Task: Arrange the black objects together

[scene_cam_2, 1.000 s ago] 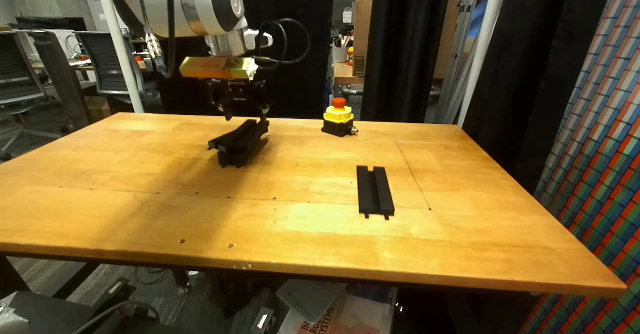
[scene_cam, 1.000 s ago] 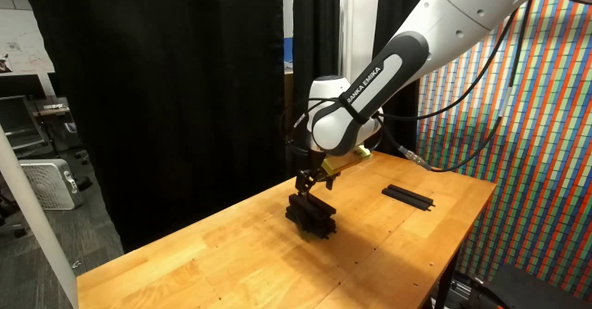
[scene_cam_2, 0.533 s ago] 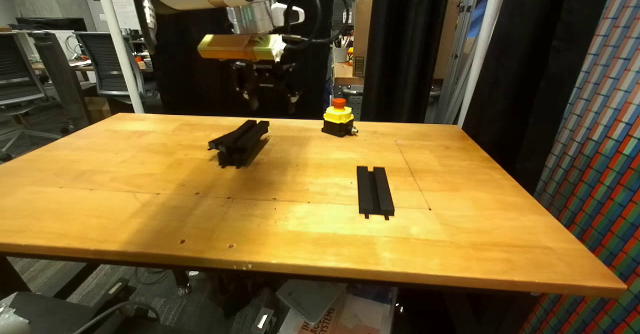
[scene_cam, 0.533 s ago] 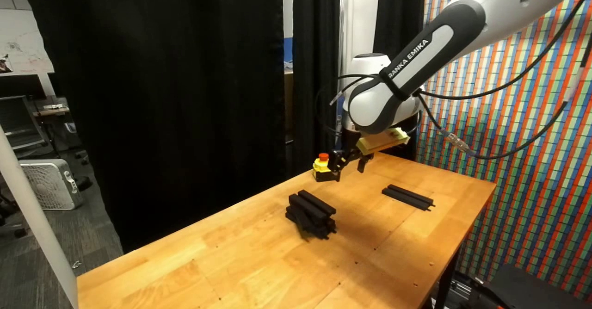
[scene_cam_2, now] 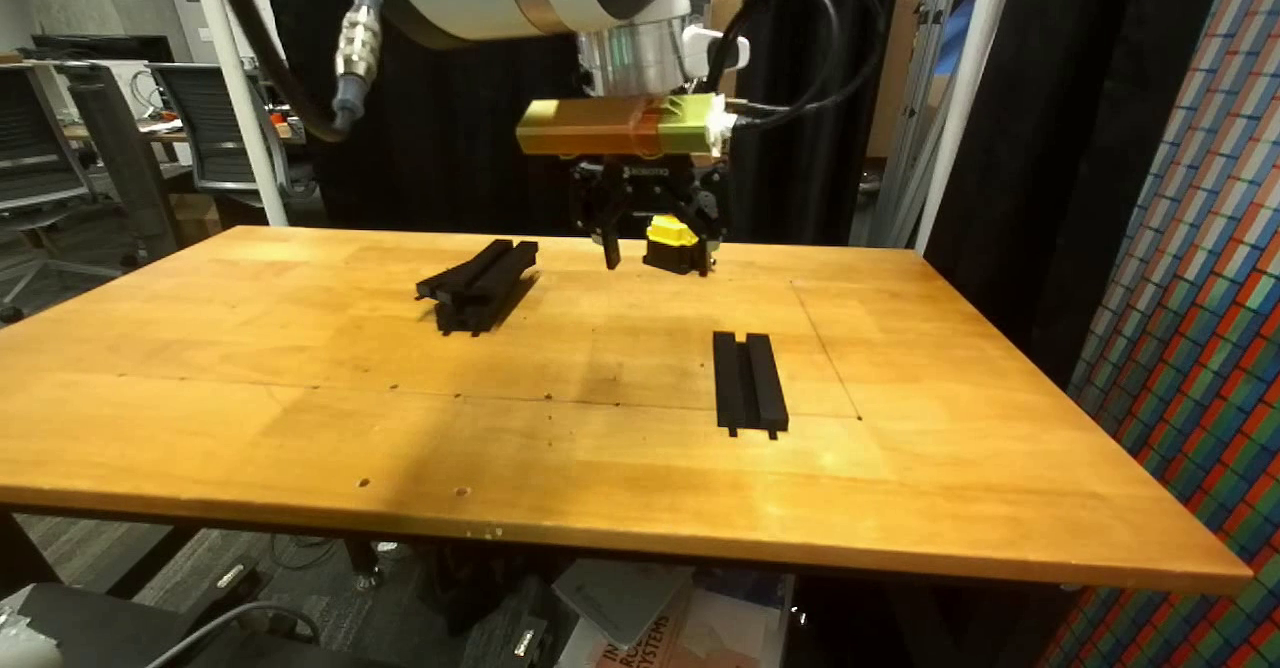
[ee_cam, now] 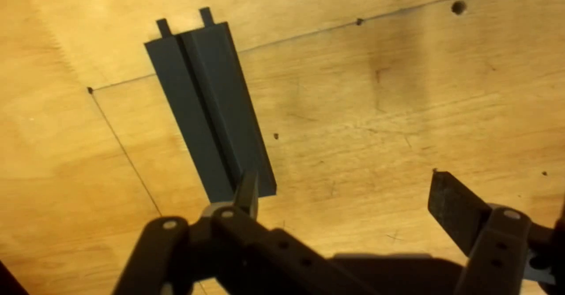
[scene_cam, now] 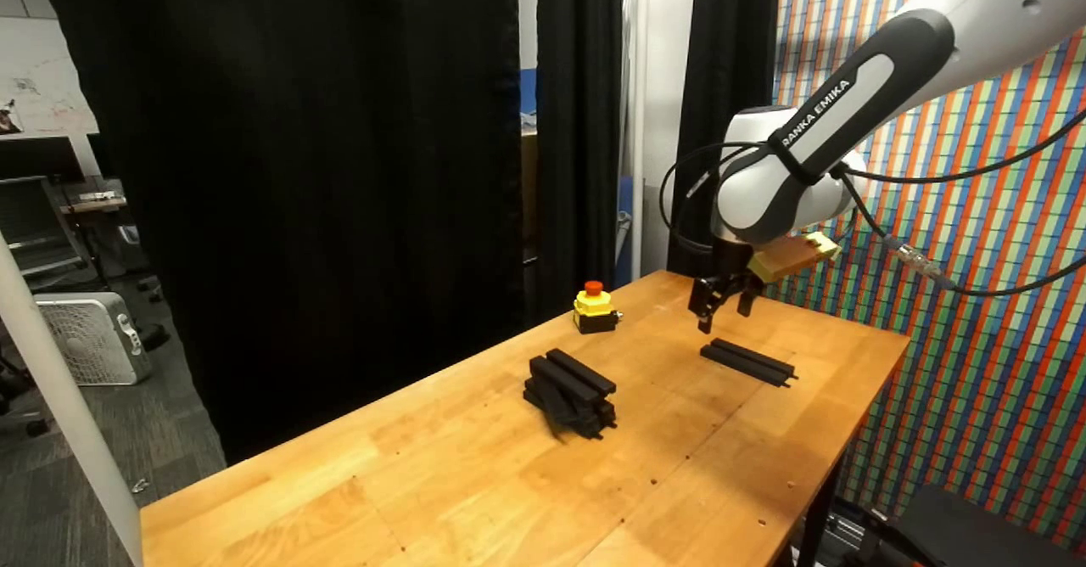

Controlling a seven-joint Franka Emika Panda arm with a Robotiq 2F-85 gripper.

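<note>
Below and to one side of the gripper [ee_cam: 344,175], its jaws spread wide, the paired bars [ee_cam: 229,109] lie flat; the stacked bars [scene_cam: 564,380] sit well apart.

In an exterior view, a black curtain [scene_cam: 288,210] hangs left of centre; a box fan [scene_cam: 97,342] stands on grey floor [scene_cam: 161,431] at far left; a multicoloured gridded backdrop [scene_cam: 950,380] fills the right; in an exterior view, office chairs [scene_cam_2: 195,123] stand upper left; light gleams on the wooden table [scene_cam_2: 900,488], lower half.
</note>
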